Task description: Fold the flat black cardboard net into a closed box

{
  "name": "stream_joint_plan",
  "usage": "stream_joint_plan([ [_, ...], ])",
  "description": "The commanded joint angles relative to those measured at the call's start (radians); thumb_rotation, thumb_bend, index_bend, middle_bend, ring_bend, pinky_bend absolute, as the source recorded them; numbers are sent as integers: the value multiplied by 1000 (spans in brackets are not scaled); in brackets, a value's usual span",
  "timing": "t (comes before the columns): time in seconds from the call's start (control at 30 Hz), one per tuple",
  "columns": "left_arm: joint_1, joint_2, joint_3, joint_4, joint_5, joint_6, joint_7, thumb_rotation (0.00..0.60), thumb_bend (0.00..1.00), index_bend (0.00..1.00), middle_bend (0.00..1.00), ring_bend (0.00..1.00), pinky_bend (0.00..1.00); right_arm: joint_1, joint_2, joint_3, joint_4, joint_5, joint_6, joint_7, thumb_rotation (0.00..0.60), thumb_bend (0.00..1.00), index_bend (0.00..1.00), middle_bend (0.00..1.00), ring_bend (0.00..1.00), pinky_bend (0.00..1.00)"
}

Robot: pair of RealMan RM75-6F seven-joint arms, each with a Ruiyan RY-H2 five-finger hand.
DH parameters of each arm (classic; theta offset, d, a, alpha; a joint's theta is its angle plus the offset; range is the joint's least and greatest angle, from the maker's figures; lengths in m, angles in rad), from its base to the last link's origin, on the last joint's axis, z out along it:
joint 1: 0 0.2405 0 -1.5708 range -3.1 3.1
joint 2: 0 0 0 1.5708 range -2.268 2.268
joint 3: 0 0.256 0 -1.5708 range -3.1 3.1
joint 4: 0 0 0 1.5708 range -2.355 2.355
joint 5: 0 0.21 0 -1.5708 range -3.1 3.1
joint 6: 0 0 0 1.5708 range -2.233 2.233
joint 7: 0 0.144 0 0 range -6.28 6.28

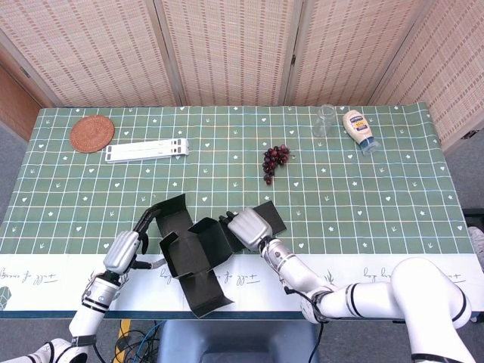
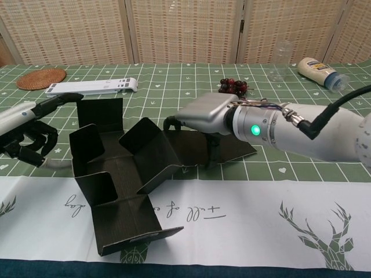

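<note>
Both hands work a black cardboard net (image 1: pixel 198 246) at the near edge of a green patterned table (image 1: pixel 378 197). Right hand (image 1: pixel 246 225), palm down, rests on the net's right side, fingers and thumb planted on the flat flap beside a raised panel; it grips nothing. Left hand (image 1: pixel 128 246) sits just beside the net's left edge, one finger stretched toward the upright rear flap, the others curled in on nothing. Several panels stand tilted around the centre; the near flap lies flat on a white table runner (image 2: pixel 261 214). Far back sit grapes (image 1: pixel 275 159), a woven coaster (image 1: pixel 91 133), a white stand (image 1: pixel 147 150), a glass (image 1: pixel 325 119) and a mayonnaise bottle (image 1: pixel 358 130).
</note>
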Motion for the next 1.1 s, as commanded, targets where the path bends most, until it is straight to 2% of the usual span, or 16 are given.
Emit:
stream_joint_plan([
  [0.03, 4, 19, -1, -30, -30, -40, -59, 600, 93, 0, 0, 719, 936, 12, 10, -4, 0, -24, -26, 8, 600, 350, 377, 417, 878, 1000],
  [0.27, 2, 44, 17, -47, -20, -80, -156, 600, 93, 0, 0, 719, 936, 50, 42, -9, -9, -76, -67, -8, 600, 350, 389, 418, 878, 1000],
  [0.63, -3, 67, 48, -72, 14, -123, -334, 600, 93, 0, 0, 715, 934, 109, 70, -34, -46, -107, -70, -100, 600, 350, 403, 428, 880, 1000],
  [1.1, -7, 70, 80, -86, 55, -126, -399, 600, 93, 8, 0, 715, 934, 155, 78, -41, -68, -107, -69, -142, 600, 351, 409, 435, 880, 1000],
])
